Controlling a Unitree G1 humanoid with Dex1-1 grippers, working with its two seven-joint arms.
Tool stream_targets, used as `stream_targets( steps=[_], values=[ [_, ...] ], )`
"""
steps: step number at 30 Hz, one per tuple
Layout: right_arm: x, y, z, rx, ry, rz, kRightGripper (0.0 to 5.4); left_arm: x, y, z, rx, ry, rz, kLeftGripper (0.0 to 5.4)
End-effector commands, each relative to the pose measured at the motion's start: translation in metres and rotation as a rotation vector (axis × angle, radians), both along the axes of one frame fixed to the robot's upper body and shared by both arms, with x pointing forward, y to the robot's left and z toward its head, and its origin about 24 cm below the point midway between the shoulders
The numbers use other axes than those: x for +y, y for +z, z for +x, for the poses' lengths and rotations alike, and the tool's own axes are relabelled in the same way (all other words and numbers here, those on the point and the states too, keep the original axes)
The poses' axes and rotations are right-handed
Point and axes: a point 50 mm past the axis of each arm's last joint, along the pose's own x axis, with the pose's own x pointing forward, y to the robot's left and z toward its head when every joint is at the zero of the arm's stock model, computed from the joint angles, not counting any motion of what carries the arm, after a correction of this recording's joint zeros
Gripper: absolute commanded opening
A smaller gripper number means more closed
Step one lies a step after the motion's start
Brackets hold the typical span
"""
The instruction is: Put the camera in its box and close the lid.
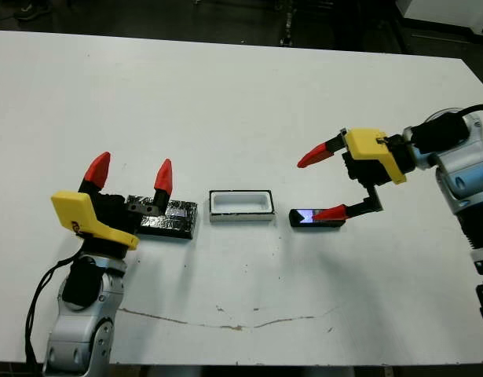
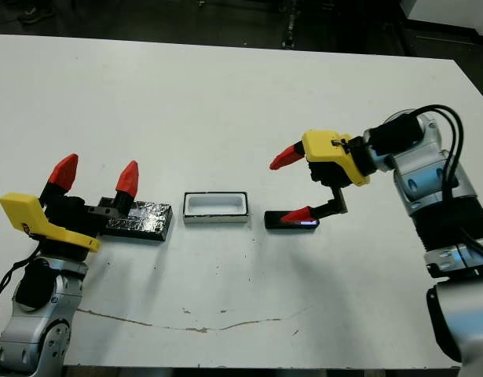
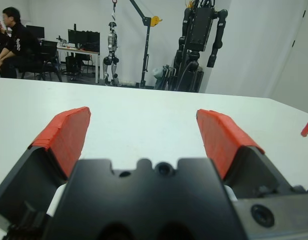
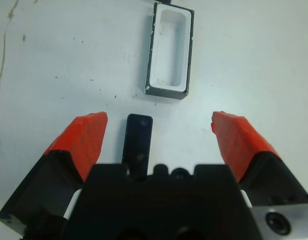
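Right wrist view: right gripper (image 4: 161, 132) fingers apart above camera (image 4: 137, 140); left wrist view: left gripper (image 1: 129, 177) fingers apart.

Robotics lab: humanoid robots (image 3: 111, 50) on stands, desks (image 3: 78, 50).

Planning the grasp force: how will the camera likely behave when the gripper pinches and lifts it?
The camera looks a stiff flat bar, so probably no flexing or rolling. Its glossy face may be slippery. Being slim and low on the table, the open right gripper gets little edge to pinch.

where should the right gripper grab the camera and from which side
Across its narrow width near mid-length, coming from above. The camera lies flat on the table as a slim bar, end-on to the box; the open right gripper already brackets it.
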Motion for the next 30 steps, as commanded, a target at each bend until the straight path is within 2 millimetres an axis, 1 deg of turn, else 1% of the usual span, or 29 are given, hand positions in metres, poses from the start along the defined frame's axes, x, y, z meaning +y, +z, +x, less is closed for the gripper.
stream_targets(
  steps=[1,4,7,13,21,30],
  values=[
    [-0.001,-0.009,0.000,0.063,-0.014,0.030,5.40,0.001,-0.002,-0.001,0.016,0.001,-0.002,5.38],
    [-0.001,-0.013,0.000,0.085,-0.023,0.040,5.40,0.001,-0.002,-0.001,0.016,0.002,0.001,5.38],
    [0.000,-0.016,-0.001,0.071,-0.016,0.001,5.40,0.001,-0.001,-0.001,0.016,0.007,0.018,5.38],
    [0.001,-0.024,-0.003,0.068,-0.003,-0.017,5.40,0.001,-0.002,-0.002,0.017,0.002,0.004,5.38],
    [0.002,-0.037,-0.003,0.155,-0.028,-0.052,5.40,0.002,-0.004,-0.002,0.020,-0.002,-0.004,5.38],
    [0.000,-0.044,-0.004,0.163,-0.046,-0.073,5.40,0.002,-0.004,-0.003,0.025,0.003,0.001,5.38]
  ],
)
